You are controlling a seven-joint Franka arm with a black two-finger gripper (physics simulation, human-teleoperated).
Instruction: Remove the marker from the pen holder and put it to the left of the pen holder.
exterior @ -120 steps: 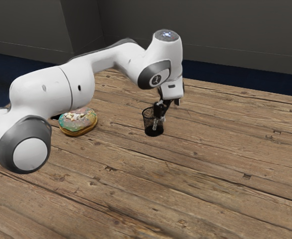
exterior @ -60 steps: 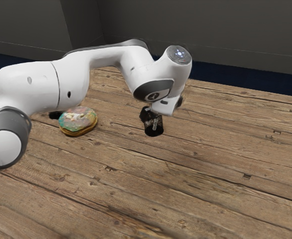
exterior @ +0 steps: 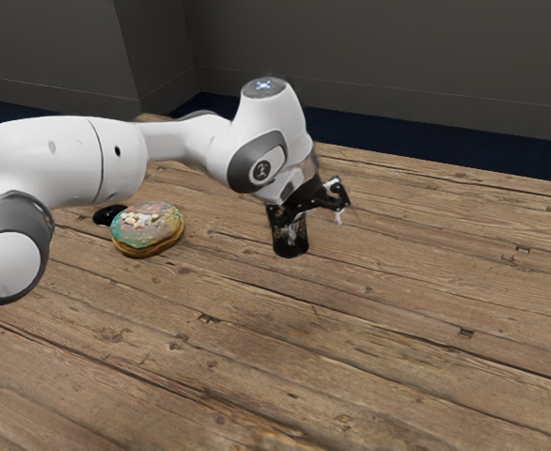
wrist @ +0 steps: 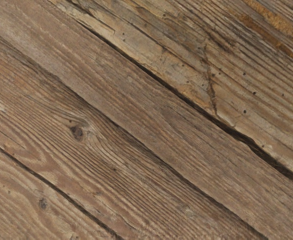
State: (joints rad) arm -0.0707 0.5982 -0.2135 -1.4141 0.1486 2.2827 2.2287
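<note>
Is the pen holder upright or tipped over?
Upright: the pen holder stands on its dark base on the table, its sides rising from it.

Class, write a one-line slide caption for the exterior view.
Robot arm bent over the pen holder, with a donut toward the exterior view's left.

I count one pen holder [exterior: 291, 241], one doughnut [exterior: 148, 230], one black object [exterior: 107, 216], one arm [exterior: 64, 162].
</note>
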